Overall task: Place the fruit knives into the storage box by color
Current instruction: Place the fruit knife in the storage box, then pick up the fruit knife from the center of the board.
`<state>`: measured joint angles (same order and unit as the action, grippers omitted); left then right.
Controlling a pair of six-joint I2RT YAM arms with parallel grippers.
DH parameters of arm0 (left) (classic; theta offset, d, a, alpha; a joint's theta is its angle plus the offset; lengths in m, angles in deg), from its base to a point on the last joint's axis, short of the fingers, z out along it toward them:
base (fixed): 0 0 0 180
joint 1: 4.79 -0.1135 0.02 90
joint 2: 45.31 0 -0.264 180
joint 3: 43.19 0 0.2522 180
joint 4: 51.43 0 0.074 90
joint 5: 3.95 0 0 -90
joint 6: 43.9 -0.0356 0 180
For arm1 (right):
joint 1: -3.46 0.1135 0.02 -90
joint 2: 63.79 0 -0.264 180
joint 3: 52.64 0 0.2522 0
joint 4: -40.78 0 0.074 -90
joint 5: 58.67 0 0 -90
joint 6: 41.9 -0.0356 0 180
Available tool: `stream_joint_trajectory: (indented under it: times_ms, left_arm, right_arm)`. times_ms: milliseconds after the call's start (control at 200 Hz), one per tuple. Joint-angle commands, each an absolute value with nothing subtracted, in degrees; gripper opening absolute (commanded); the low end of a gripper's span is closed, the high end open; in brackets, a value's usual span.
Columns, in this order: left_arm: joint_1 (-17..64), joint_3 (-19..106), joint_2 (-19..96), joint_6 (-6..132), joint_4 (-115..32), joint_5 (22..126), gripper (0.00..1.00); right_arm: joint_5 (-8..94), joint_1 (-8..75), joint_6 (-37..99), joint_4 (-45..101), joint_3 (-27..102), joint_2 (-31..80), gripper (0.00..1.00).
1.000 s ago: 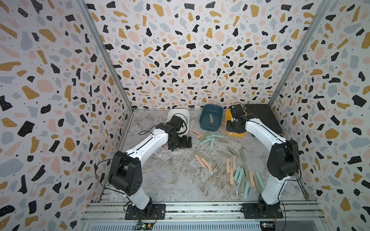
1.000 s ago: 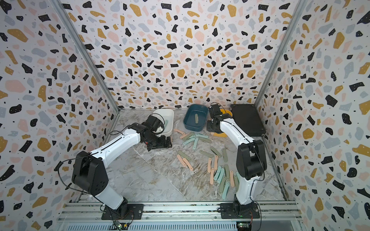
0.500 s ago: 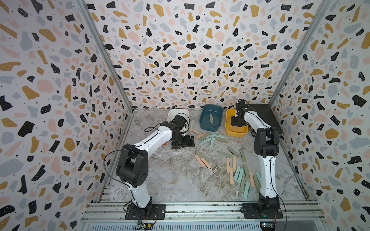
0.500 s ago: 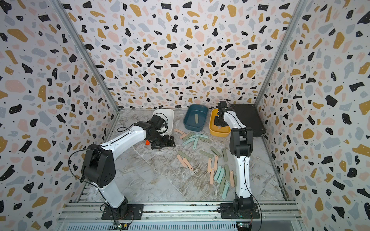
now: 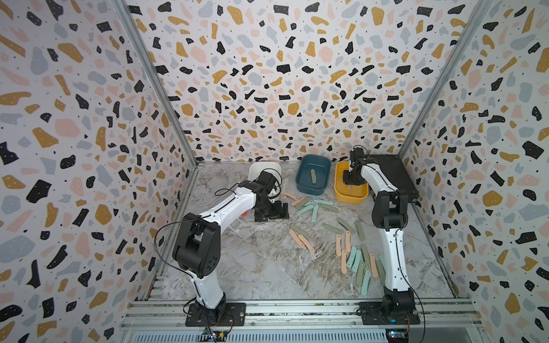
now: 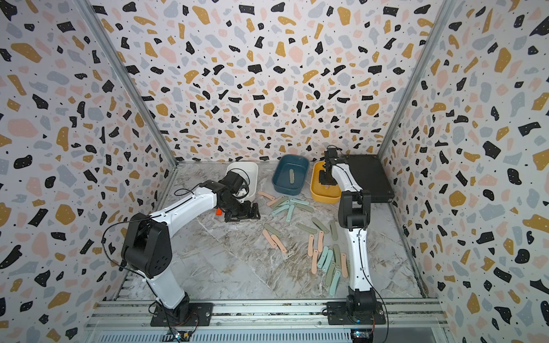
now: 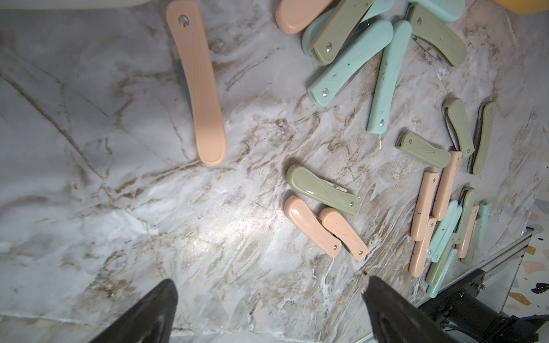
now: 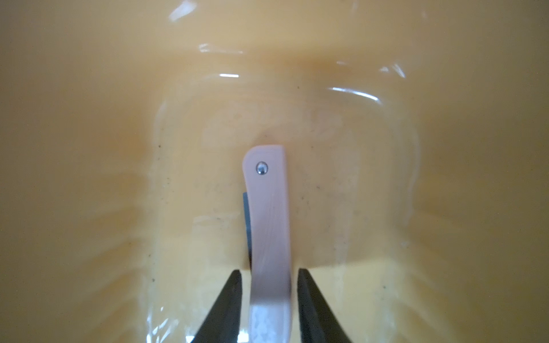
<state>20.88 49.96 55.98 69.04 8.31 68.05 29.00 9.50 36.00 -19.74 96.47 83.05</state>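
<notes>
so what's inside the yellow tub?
One pink knife, loose between the right fingers. The tub floor around it looks bare; what lies under the knife and fingers is hidden.

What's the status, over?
Left gripper open, empty, above marble tabletop. Right gripper open, peach-pink folded plastic knife between jaws, inside mustard-yellow plastic tub. Nothing in the way.

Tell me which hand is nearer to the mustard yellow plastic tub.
Right. The right hand is down inside the mustard yellow plastic tub, its jaws either side of a pale pink folded knife. The left hand is low over the marble table, near the white tub.
</notes>
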Motion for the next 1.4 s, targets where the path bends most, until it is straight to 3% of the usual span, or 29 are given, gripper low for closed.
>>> stream_joint_trajectory:
  times_ms: [0,125,416,696,1206,1397]
  left_arm:
    - [20.83,48.5,53.87,68.96,7.8,67.3,0.99]
    - [21.13,43.13,51.43,71.63,4.79,66.67,0.99]
    - [23.25,33.26,45.8,74.9,1.68,66.65,0.99]
    - [28.05,25.78,43.08,76.61,-1.71,66.2,0.99]
    - [29.13,22.94,40.82,76.65,-2.17,67.54,0.99]
    - [29.12,23.21,41.14,76.52,-1.9,67.68,0.99]
  right_arm:
    - [30.41,9.26,35.78,-23.5,99.15,78.68,0.42]
    - [31.49,9.6,34.25,-24.19,93.82,71.66,0.44]
    - [30.15,15.27,27.23,-15.66,55.42,44.83,0.43]
    - [30.53,24.02,21.74,-15.4,27.11,28.22,0.4]
    - [33.27,25.59,16.72,-8.32,11.72,24.77,0.41]
    - [32.29,25.56,16.38,-7.66,9.51,26.37,0.34]
